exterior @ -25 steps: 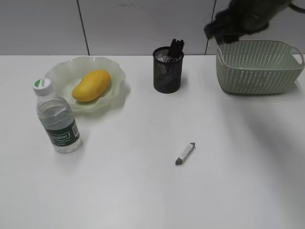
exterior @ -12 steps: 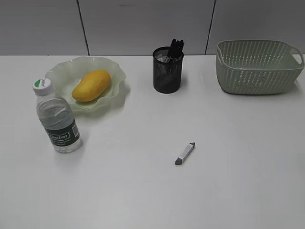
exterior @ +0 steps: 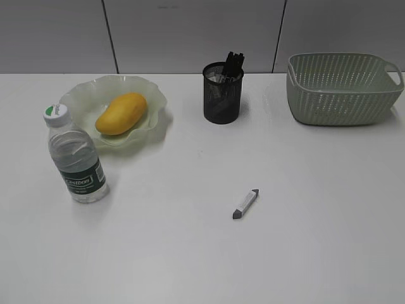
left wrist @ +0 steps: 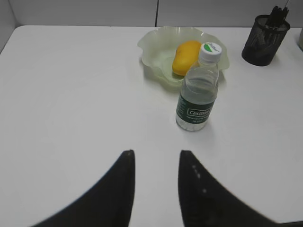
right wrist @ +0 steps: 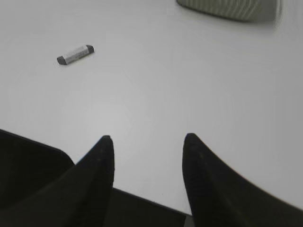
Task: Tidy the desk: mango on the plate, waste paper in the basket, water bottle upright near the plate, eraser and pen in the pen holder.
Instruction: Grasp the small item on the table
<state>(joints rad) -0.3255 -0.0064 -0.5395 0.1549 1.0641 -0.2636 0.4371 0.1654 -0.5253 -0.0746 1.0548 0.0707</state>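
The mango (exterior: 121, 113) lies on the pale green plate (exterior: 152, 88), also in the left wrist view (left wrist: 185, 55). The water bottle (exterior: 76, 156) stands upright in front of the plate. The black pen holder (exterior: 223, 95) holds dark pens. A small grey-and-white eraser (exterior: 245, 204) lies on the desk (exterior: 190, 253), also in the right wrist view (right wrist: 75, 54). The basket (exterior: 342, 88) stands at the back right. The waste paper is out of view. My left gripper (left wrist: 156, 152) and right gripper (right wrist: 147, 138) are open and empty, outside the exterior view.
A grey panelled wall runs behind the desk. The right wrist view shows the desk's near edge below the fingers and the basket's corner (right wrist: 227, 7) at the top.
One second ago a dark arm hung above the basket at the top right. It has since left the exterior view. The objects on the desk have not moved.
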